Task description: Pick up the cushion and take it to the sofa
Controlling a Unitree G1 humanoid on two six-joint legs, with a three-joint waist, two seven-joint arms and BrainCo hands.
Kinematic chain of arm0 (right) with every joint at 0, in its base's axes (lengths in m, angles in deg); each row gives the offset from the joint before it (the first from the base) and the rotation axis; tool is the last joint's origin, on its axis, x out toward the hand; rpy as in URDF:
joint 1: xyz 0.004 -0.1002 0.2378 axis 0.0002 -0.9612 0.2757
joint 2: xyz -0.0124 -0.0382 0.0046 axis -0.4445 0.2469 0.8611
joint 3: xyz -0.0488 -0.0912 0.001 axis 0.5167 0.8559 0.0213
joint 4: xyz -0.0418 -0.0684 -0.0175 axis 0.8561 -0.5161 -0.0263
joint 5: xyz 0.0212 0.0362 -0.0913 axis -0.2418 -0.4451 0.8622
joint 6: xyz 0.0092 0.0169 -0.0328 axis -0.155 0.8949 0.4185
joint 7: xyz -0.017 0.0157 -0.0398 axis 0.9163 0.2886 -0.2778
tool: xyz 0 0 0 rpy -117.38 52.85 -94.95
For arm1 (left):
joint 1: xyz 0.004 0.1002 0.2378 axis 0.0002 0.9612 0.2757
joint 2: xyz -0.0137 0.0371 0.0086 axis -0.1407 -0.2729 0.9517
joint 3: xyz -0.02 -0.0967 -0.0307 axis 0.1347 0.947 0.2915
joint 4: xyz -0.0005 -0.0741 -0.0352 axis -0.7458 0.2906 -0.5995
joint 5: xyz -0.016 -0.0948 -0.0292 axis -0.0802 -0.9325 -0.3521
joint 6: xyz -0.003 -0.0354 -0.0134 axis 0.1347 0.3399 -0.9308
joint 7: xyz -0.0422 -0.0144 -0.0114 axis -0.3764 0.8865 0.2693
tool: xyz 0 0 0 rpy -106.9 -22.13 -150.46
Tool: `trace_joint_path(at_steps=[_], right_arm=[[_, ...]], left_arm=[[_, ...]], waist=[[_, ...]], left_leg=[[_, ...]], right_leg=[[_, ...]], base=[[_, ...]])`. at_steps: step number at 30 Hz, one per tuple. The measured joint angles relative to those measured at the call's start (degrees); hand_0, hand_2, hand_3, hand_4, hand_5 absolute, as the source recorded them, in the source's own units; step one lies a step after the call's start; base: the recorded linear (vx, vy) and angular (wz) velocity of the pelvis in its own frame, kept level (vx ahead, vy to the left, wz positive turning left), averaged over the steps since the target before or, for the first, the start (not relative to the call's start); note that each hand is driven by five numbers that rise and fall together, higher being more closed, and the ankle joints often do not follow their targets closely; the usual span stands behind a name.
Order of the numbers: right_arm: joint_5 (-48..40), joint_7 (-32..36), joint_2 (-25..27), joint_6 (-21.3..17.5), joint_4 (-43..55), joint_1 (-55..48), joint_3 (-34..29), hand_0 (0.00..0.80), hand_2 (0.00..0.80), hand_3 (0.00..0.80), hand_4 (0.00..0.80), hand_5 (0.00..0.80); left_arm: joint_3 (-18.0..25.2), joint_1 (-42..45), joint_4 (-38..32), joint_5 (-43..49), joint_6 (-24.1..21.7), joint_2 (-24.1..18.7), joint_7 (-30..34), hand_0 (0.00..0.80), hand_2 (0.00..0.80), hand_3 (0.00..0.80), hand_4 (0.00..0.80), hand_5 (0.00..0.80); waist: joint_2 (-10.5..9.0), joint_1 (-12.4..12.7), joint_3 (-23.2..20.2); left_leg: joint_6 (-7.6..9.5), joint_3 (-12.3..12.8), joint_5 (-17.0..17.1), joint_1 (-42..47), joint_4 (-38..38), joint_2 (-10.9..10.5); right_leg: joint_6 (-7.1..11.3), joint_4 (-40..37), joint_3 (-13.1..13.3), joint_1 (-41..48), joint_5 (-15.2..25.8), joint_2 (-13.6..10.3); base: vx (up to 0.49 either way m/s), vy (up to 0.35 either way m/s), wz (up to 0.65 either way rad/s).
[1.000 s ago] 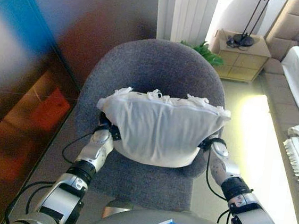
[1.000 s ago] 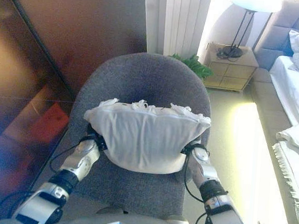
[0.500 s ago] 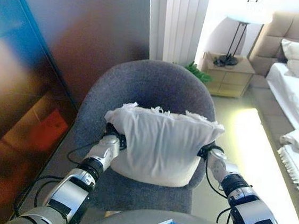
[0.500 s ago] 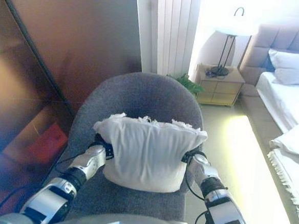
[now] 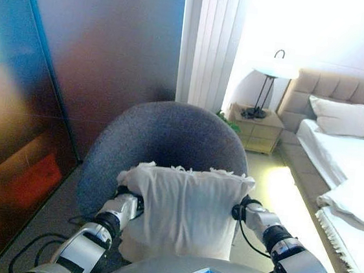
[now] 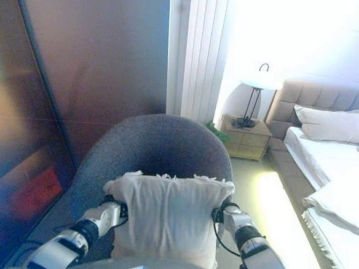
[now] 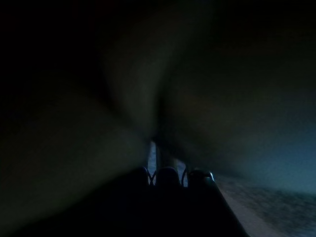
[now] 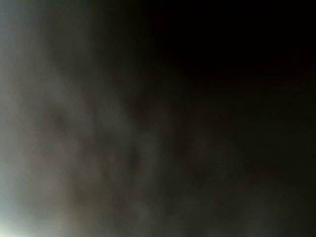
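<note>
A white cushion (image 5: pixel 184 208) with a frilled top edge is held upright between my two hands, close to my chest and above the seat of a grey round-backed chair (image 5: pixel 169 135). My left hand (image 5: pixel 128 204) presses against the cushion's left side and my right hand (image 5: pixel 244 213) against its right side. The cushion hides the fingertips of both hands. Both wrist views are dark, filled by the cushion's cloth. No sofa is in view.
A dark glossy wall panel (image 5: pixel 14 125) runs along the left. A bed (image 5: pixel 349 187) with a pillow (image 5: pixel 347 118) stands at the right. At the back are a wooden nightstand (image 5: pixel 258 128) with a lamp (image 5: pixel 273 71), and a small plant (image 5: pixel 226 118). A strip of floor (image 5: pixel 280 192) lies between chair and bed.
The view has tilted up, showing more of the room. The cushion has come down and closer to me, squeezed narrower between the hands.
</note>
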Motion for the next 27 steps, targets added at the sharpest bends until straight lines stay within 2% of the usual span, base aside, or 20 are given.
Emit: trace_joint_path(at_steps=[1, 2, 3, 4, 10, 27], right_arm=[[0.2, -0.3, 0.0, 0.0, 0.0, -0.2, 0.1, 0.800, 0.800, 0.800, 0.800, 0.800], [1.1, -0.6, 0.0, 0.0, 0.0, -0.5, 0.1, 0.555, 0.555, 0.555, 0.555, 0.555], [1.3, -1.0, 0.1, 0.0, 0.0, -0.6, 0.1, 0.125, 0.125, 0.125, 0.125, 0.125], [1.7, -1.3, 0.1, 0.0, 0.1, -0.6, 0.2, 0.000, 0.000, 0.000, 0.000, 0.000], [3.3, -3.5, 1.3, 0.2, 2.5, -1.4, 0.1, 0.000, 0.000, 0.000, 0.000, 0.000], [5.0, -3.6, 4.2, 0.0, 6.2, -7.4, -3.1, 0.000, 0.000, 0.000, 0.000, 0.000]], left_arm=[[0.0, 0.3, 0.0, 0.0, -0.1, -0.1, 0.0, 0.000, 0.000, 0.000, 0.000, 0.000], [0.0, 0.6, 0.0, 0.0, -0.2, -0.1, 0.1, 0.000, 0.000, 0.000, 0.000, 0.000], [0.0, 0.7, 0.0, 0.0, -0.2, -0.1, 0.1, 0.000, 0.000, 0.000, 0.000, 0.000], [0.0, 0.7, 0.0, 0.0, -0.2, -0.1, 0.2, 0.000, 0.000, 0.000, 0.000, 0.000], [0.0, 1.8, 0.0, 0.0, -2.2, -0.9, 1.1, 0.000, 0.000, 0.000, 0.000, 0.000], [0.5, 6.8, -0.2, 2.3, -7.3, -1.2, 5.4, 0.000, 0.000, 0.000, 0.000, 0.000]], waist=[[0.07, 0.1, 0.0], [0.16, 0.3, -0.1], [0.28, 0.6, -0.1], [0.34, 1.1, -0.1], [0.37, 1.2, -0.1], [0.77, 1.3, 1.1]], left_leg=[[0.05, 0.0, 0.0, 0.0, 0.0, 0.0], [0.12, 0.0, 0.1, 0.0, 0.0, 0.0], [0.15, 0.0, 0.1, 0.0, 0.0, 0.0], [0.16, 0.0, 0.1, 0.0, 0.0, 0.0], [0.17, -0.2, 0.1, -0.3, 0.0, -0.1], [0.28, -0.5, 0.3, -0.2, 0.0, -0.1]], right_leg=[[-0.02, 0.0, 0.0, 0.0, 0.0, 0.0], [-0.05, 0.0, 0.0, 0.0, 0.0, 0.0], [-0.08, 0.0, 0.0, 0.0, 0.0, -0.1], [-0.08, 0.1, -0.1, -0.1, 0.0, -0.1], [0.04, 0.0, -0.4, -0.1, 0.0, -0.1], [0.15, 0.0, -1.8, 0.5, -0.1, -0.2]], base=[[0.014, 0.061, 0.00], [0.004, 0.060, 0.00], [0.005, 0.056, 0.00], [0.005, 0.052, 0.00], [0.016, 0.040, 0.03], [0.011, 0.031, 0.02]])
